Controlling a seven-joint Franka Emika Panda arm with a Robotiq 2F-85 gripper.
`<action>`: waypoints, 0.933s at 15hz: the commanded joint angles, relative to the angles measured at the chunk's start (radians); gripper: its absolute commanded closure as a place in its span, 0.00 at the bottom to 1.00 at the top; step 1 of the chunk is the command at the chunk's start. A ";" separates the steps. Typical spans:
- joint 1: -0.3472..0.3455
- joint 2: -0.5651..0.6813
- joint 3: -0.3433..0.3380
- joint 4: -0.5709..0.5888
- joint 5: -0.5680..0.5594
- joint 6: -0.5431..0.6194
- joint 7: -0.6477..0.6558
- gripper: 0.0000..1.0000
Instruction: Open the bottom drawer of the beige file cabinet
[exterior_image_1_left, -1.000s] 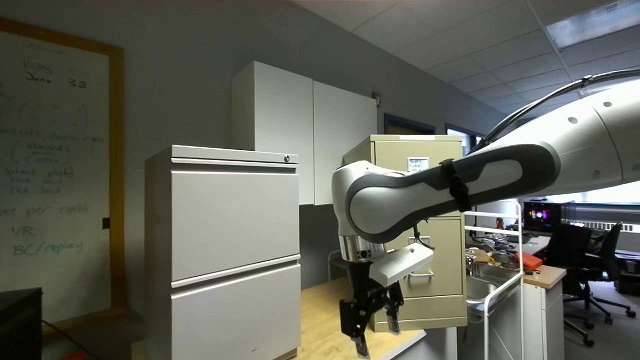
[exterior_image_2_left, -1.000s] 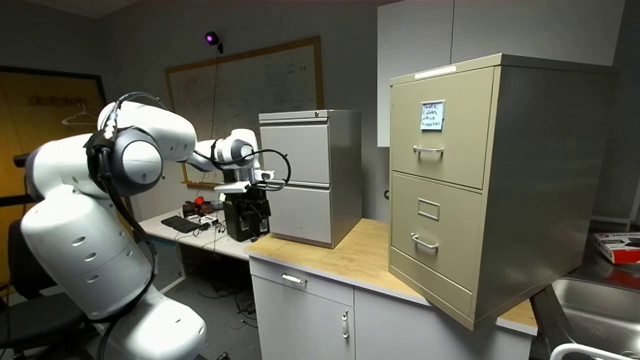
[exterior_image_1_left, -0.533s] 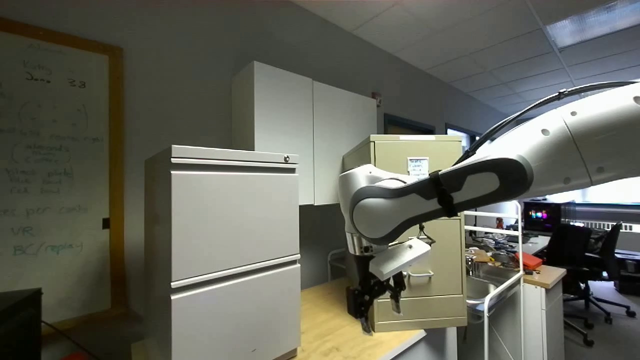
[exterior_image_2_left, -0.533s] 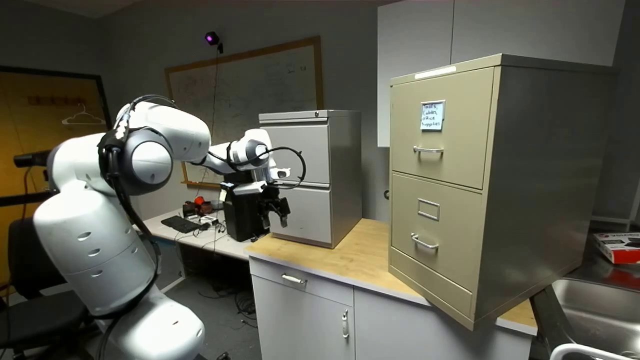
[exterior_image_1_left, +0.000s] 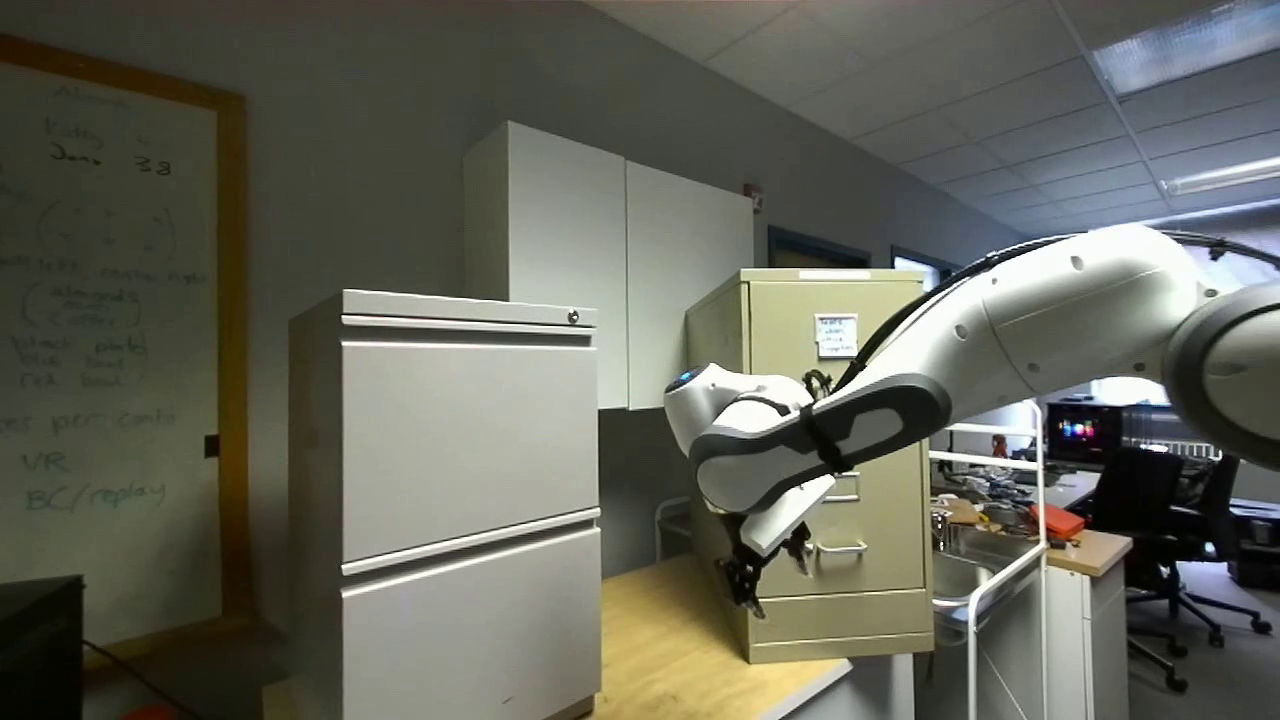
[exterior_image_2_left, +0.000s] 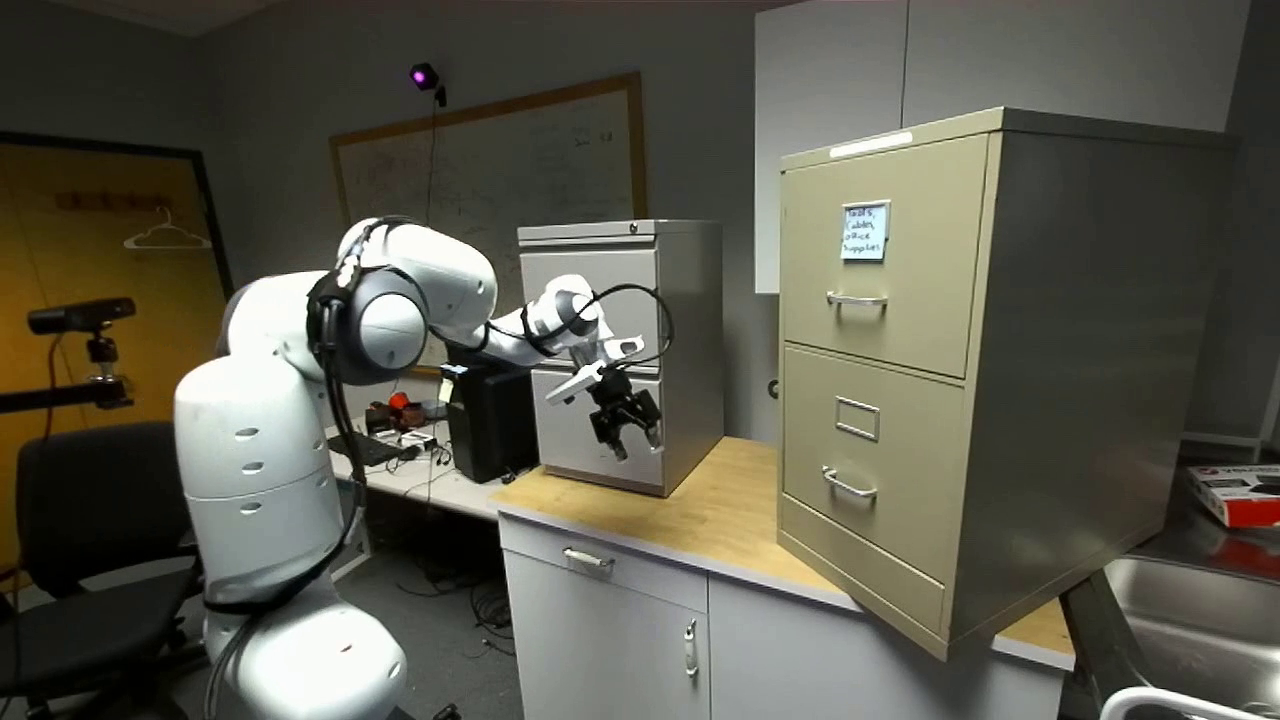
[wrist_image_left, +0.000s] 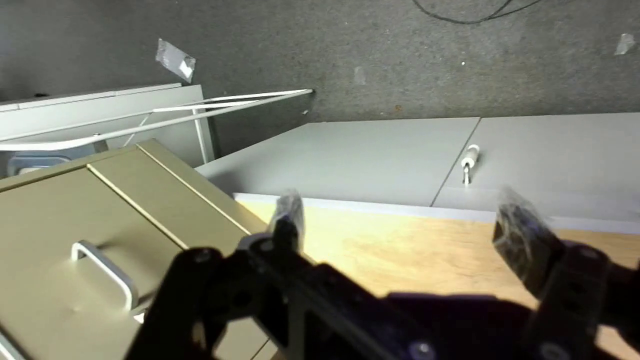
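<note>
Wooden countertop (exterior_image_2_left: 735, 505), light and grained, laid over grey base cupboards (exterior_image_2_left: 605, 640); it bears a pale grey two-drawer cabinet (exterior_image_1_left: 470, 450) at the left and, at the right, the beige file cabinet (exterior_image_2_left: 1080, 370), set obliquely with its near corner jutting past the front edge. The bottom drawer (exterior_image_2_left: 915, 480) of the latter, beneath the upper drawer (exterior_image_2_left: 930, 270) with its handwritten card (exterior_image_2_left: 865, 231), is closed, its front flush and its silver handle (exterior_image_2_left: 848, 484) exposed. The gripper (exterior_image_2_left: 637, 447) hangs tilted, apart from this handle; its jaws are released and spread wide, and in the wrist view the countertop shows between the fingers (wrist_image_left: 525, 245). Far side: a grey wall (exterior_image_1_left: 370, 180) with white wall cupboards (exterior_image_1_left: 570, 270) and, to the left, a wood-framed whiteboard (exterior_image_1_left: 110, 400) bearing handwriting. Right: a steel sink (exterior_image_2_left: 1180, 600) beside the beige file cabinet, and a white tubular rail (exterior_image_1_left: 973, 655). Left, in an exterior view: a black computer tower (exterior_image_2_left: 490, 420) on a pale desk (exterior_image_2_left: 445, 492), a black chair (exterior_image_2_left: 100, 500) and a yellow door (exterior_image_2_left: 90, 255). The grey floor (wrist_image_left: 325, 40) carries a translucent scrap (wrist_image_left: 175, 60) and a dark cable (wrist_image_left: 465, 21).
</note>
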 joint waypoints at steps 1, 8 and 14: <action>-0.016 0.142 -0.076 0.212 -0.025 -0.020 -0.018 0.00; -0.098 0.286 -0.220 0.462 0.118 0.020 -0.009 0.00; -0.199 0.347 -0.301 0.526 0.342 0.069 0.049 0.00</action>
